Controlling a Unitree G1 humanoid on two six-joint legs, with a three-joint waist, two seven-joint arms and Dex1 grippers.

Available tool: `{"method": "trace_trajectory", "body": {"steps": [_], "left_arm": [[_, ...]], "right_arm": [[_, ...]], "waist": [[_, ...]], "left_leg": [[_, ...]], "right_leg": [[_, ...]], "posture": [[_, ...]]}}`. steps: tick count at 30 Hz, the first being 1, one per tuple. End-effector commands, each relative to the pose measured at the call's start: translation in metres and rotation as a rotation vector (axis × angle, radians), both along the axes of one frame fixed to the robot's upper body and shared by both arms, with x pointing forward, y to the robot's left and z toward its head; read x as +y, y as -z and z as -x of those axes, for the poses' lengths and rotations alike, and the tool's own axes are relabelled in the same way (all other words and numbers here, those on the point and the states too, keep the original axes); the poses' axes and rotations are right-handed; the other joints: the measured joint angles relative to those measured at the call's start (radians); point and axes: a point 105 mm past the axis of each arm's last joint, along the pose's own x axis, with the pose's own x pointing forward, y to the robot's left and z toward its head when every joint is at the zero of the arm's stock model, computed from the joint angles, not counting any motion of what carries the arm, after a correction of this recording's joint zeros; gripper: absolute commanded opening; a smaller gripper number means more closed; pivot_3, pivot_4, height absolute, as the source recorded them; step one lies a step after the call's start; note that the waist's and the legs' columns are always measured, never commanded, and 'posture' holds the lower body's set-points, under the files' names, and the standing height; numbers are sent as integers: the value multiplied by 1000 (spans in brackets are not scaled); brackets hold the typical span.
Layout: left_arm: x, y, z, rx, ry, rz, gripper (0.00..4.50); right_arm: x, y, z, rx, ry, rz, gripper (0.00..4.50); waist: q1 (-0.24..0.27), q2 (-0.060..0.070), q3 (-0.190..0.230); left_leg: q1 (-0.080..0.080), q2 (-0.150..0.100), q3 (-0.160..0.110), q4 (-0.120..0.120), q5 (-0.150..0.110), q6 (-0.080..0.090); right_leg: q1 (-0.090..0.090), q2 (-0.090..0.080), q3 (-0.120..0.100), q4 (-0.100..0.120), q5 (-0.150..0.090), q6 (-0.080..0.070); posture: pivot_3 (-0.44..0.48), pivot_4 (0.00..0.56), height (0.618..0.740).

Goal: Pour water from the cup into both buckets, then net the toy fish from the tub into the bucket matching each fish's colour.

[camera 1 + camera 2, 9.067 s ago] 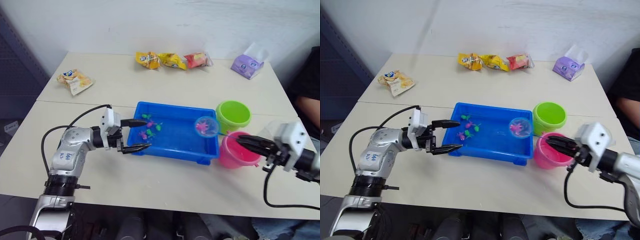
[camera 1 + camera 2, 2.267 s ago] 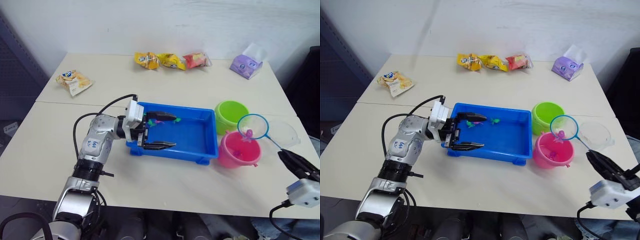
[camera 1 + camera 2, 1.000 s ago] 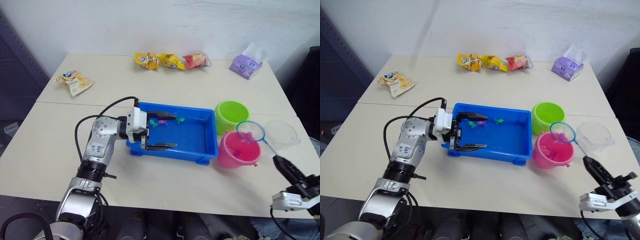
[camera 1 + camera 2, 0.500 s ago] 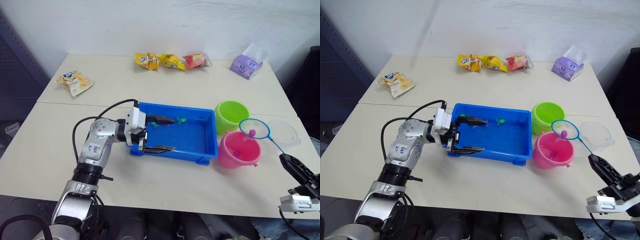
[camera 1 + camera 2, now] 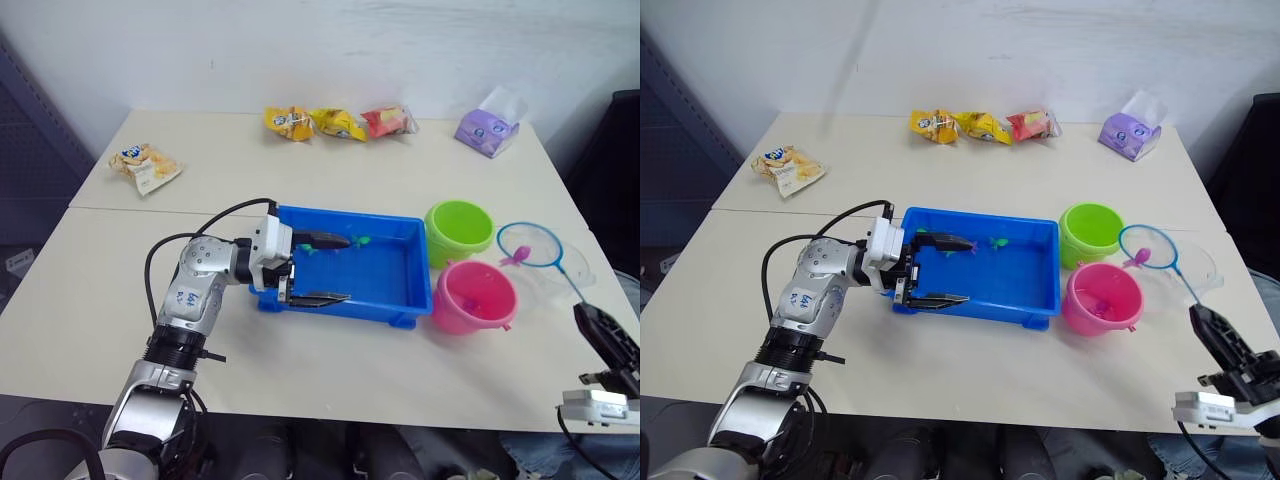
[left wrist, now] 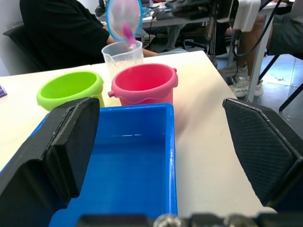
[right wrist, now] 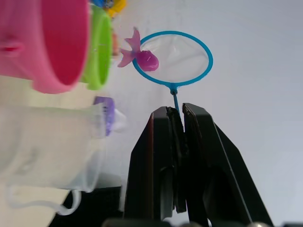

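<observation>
My right pincer (image 7: 176, 124) sits nearest me at the right edge of the worktop (image 5: 330, 370), its two black fingers closed tight on the thin dark stick of the net (image 5: 530, 245). The net's light-blue hoop is raised in the air, beside the pink bucket (image 5: 472, 297) and in front of the clear cup (image 6: 122, 56), and I can see one pink fish (image 7: 138, 55) clinging at the hoop's rim. The cup stands on the worktop just right of the two buckets.

My left pincer (image 5: 323, 268) hovers above the left end of the blue tub (image 5: 392, 300), fingers spread wide apart and holding nothing. A few small fish, green and magenta (image 5: 358, 241), lie along the tub's far wall, just beyond the upper finger.

The pink bucket stands just beside the tub's right end, with the lime green bucket (image 5: 459, 230) just behind it.

Further back I see a snack packet (image 5: 145, 165) on the left, then three more snack packets (image 5: 338, 122) in a row and a purple tissue pack (image 5: 488, 125) near the worktop's far edge.
</observation>
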Motion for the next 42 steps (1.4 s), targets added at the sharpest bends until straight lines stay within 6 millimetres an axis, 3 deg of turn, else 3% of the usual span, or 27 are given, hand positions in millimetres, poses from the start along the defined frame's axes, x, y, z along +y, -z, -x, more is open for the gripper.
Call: {"method": "trace_trajectory", "body": {"steps": [1,3,8,10,12,16,17,19,21,25,42], "left_arm": [[-2,-6,2,-34,7,21,4485],[-3,-6,3,-36,16,17,4485],[-1,-7,0,-44,10,16,4485],[-2,-7,-1,-45,10,17,4485],[-3,-6,-1,-45,10,21,4485],[-7,-3,0,-38,21,28,4485],[-7,-2,0,-41,28,21,4485],[-6,-4,-1,-48,23,22,4485],[-4,-6,-3,-50,12,29,4485],[-5,-4,-3,-49,13,30,4485],[-7,-4,-5,-54,6,38,4485]], "right_arm": [[-2,42,0,154,21,-49,0],[-2,49,0,170,20,-58,0],[2,2,3,-4,-5,-11,0],[2,-7,4,-48,1,-13,0],[-2,3,2,-11,23,-19,0],[-9,55,-2,184,51,-41,0],[-8,53,-1,165,41,-37,0],[-4,19,0,42,17,3,0],[0,0,3,-14,7,33,0],[-5,10,5,38,24,32,0],[-8,16,-10,80,-2,100,0]], "waist": [[0,-1,0],[3,-1,0],[0,1,-1],[-3,1,-1],[-2,0,-1],[0,-1,-1],[3,0,-1],[6,6,-2],[4,7,-2],[-4,-1,-4],[0,-1,-4]], "left_leg": [[0,0,0,0,0,0],[-1,0,0,0,0,0],[-1,-1,0,0,0,1],[0,0,1,0,0,1],[0,0,1,0,0,0],[0,0,1,0,0,0],[0,0,1,0,0,0],[-1,-1,1,0,0,1],[-1,-1,1,-1,0,1],[1,0,1,0,0,0],[0,0,2,0,0,0]], "right_leg": [[0,0,0,0,0,0],[0,0,0,-1,0,0],[-1,-1,0,0,0,0],[0,0,1,0,0,0],[0,0,1,0,0,0],[0,0,1,0,0,0],[0,0,1,-1,0,0],[-1,-1,0,0,0,0],[-2,-1,1,0,0,0],[1,1,2,0,0,1],[-1,1,3,0,0,1]], "posture": [[0,150,740],[0,150,740],[0,150,740],[0,150,740],[0,150,740],[0,150,740],[0,150,740],[0,150,740],[0,150,740],[0,150,740],[0,150,740]]}}
